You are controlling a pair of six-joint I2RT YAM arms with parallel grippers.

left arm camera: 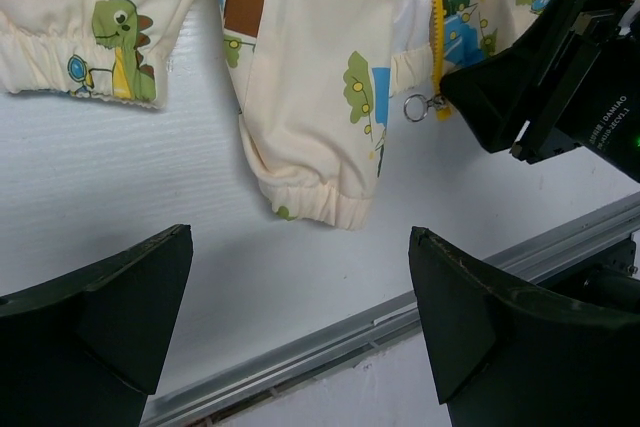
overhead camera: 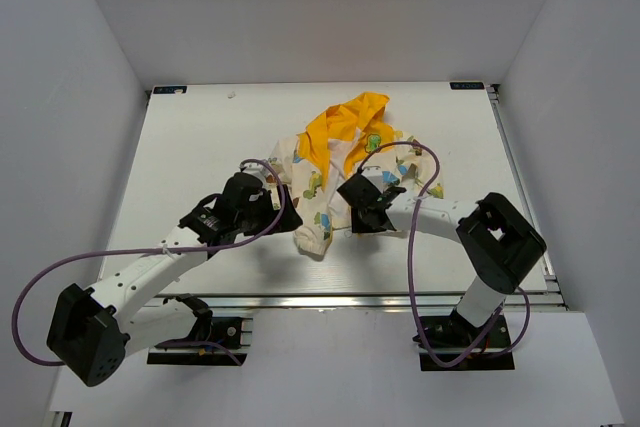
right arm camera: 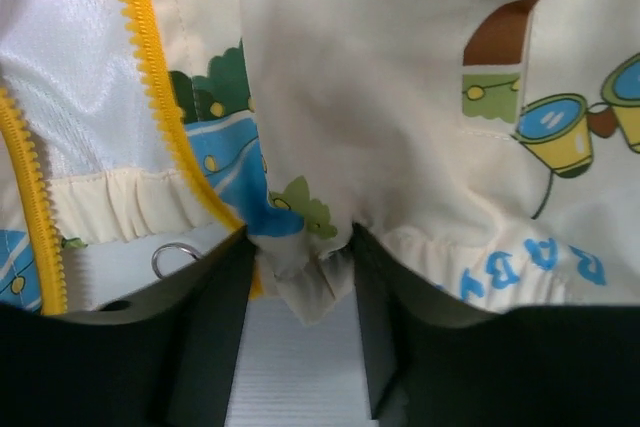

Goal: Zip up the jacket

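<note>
Jacket (overhead camera: 340, 162) mid-table (overhead camera: 190, 147), hood toward far edge, hem toward near edge — yellow zip (left arm camera: 437, 7) runs near-to-far. Right gripper (right arm camera: 300, 282) nearer: at hem beside zip's bottom, jaws half width, hem fold between them — firm pinch or not, cannot tell. Pull ring (left arm camera: 415, 107) just beside it, left arm's side. Left gripper (left arm camera: 300, 235) wide, empty, just short of hem.
</note>
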